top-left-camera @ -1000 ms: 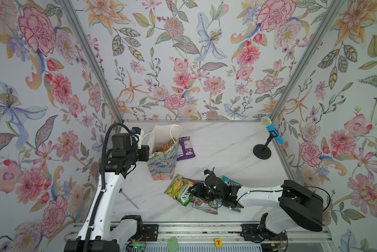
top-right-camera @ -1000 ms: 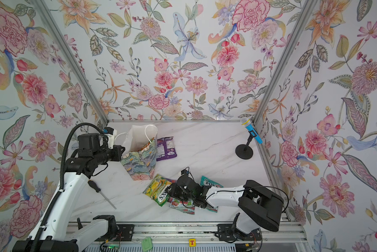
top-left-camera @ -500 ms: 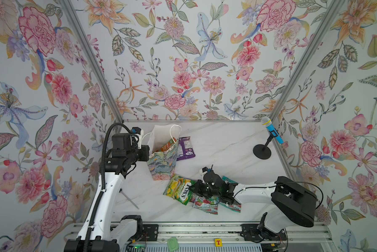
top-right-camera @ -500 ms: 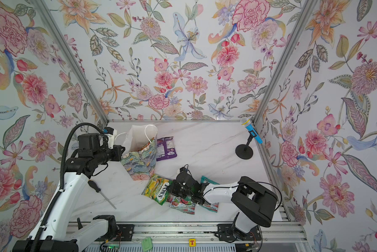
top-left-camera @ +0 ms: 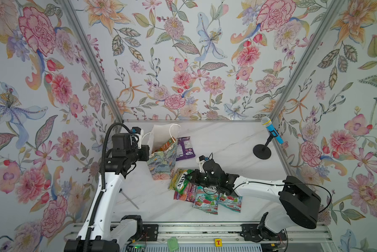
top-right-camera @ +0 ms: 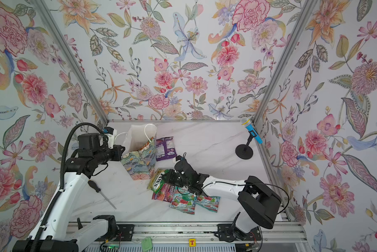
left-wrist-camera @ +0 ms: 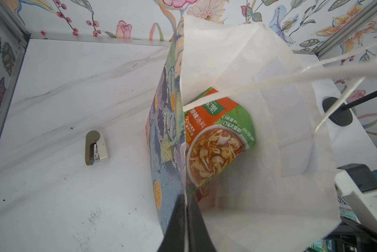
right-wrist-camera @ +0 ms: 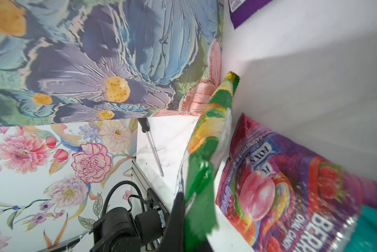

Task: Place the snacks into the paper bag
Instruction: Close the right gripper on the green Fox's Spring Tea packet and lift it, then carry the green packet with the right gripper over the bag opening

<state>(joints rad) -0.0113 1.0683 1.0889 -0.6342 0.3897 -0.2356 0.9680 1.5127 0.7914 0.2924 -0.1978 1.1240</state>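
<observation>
The left pincer [left-wrist-camera: 186,218] pinches the rim of the upright paper bag [top-left-camera: 161,162]. The right pincer [right-wrist-camera: 184,222] clamps a green pouch [right-wrist-camera: 207,135], just beside the bag, over other pouches [top-left-camera: 206,200] on the bench [top-left-camera: 222,141].

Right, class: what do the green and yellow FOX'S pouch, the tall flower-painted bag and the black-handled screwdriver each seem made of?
Green and yellow FOX'S candy pouch: thin plastic film, probably; glossy, with highlights and crinkles.
Tall flower-painted gift bag: paper, matt white inside, with sharp creases.
Black-handled screwdriver: bare metal shaft, glinting; dull handle looks plastic or rubber.
</observation>
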